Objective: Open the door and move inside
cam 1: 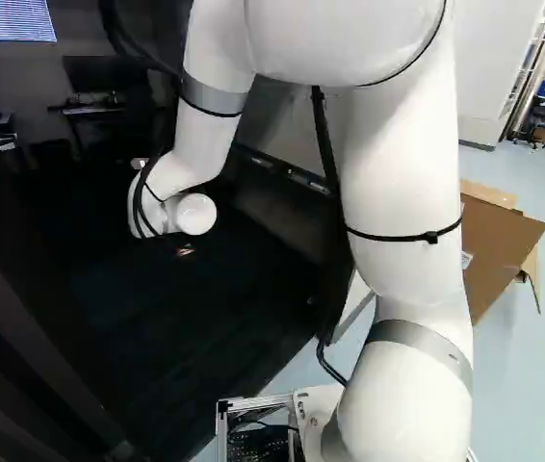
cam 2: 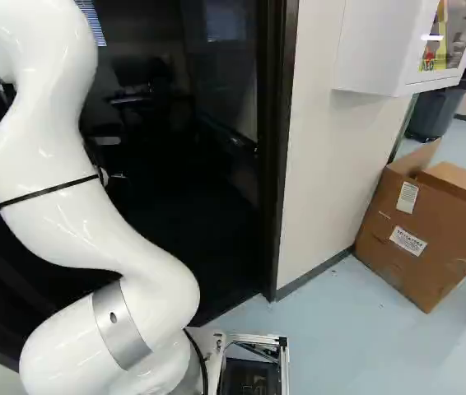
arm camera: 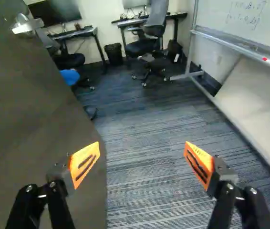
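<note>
Past dark door (arm camera: 35, 105), wrist view only: black bin (arm camera: 114, 54).

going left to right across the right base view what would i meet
Smooth white robot arm → dark, upright door frame → cream wall → open brown cardboard box on the floor.

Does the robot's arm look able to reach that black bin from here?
Probably not without driving closer: the bin stands by the far wall, across the carpet, though the open gripper does face that way, past the door.
</note>
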Controlling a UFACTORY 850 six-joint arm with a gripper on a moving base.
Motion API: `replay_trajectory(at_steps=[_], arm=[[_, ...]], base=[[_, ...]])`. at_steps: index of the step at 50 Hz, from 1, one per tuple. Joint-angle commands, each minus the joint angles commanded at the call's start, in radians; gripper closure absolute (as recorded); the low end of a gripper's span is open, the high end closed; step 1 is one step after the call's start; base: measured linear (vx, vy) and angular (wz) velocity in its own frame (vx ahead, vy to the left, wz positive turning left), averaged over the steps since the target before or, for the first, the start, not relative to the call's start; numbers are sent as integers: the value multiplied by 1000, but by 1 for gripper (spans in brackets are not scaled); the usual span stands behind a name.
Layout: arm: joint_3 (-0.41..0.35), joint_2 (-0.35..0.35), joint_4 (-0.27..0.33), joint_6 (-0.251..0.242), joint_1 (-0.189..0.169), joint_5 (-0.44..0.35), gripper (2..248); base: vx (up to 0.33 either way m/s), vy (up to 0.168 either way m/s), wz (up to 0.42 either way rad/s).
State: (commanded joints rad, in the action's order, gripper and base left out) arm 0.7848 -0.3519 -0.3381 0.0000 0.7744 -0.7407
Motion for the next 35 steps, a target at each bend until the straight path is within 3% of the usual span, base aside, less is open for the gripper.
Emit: replay_trajectory(at_steps=[35], arm=[[-157,131,107,0,-59,0,3]], base=[[0,0,0]])
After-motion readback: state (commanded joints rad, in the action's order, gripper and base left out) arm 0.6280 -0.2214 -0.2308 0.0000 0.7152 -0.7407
